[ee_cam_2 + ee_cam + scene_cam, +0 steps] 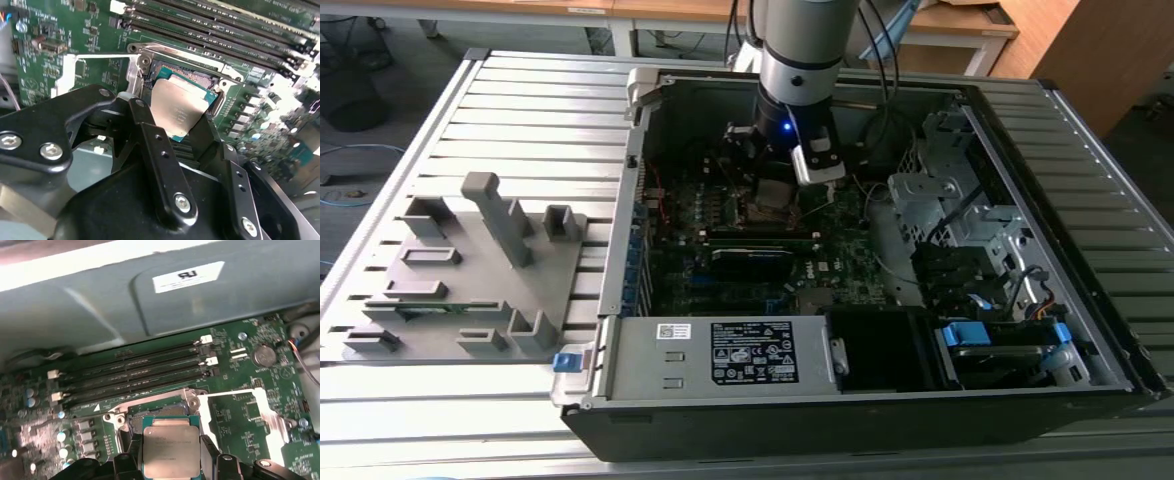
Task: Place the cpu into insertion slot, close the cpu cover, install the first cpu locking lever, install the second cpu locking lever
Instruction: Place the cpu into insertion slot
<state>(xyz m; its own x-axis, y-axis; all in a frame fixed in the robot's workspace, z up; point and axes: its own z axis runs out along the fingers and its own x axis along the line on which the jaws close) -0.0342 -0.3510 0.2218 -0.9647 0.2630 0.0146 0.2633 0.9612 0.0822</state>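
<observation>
The cpu (pixel 170 449) is a flat square chip with a dull metallic top (pixel 179 107), and my gripper (pixel 170 456) is shut on it by two opposite edges. The black fingers (pixel 150 130) flank the chip in both wrist views. It hangs directly over the insertion slot (pixel 161 411), whose dark inside and silvery rim (pixel 197 75) show just past the chip's far edge. I cannot tell whether the chip touches the slot. The cpu cover (pixel 267 415) is a silvery frame swung open and lying beside the slot (pixel 100 62). In the exterior view the gripper (pixel 778 190) reaches down into the open computer case.
Long black memory slots (pixel 135 372) run just beyond the socket. The case wall (pixel 150 305) rises behind them. A power supply (pixel 720 355), a drive cage (pixel 954 215) and cables (pixel 887 60) crowd the case. A grey fixture (pixel 467 270) sits on the slatted table at the exterior view's left.
</observation>
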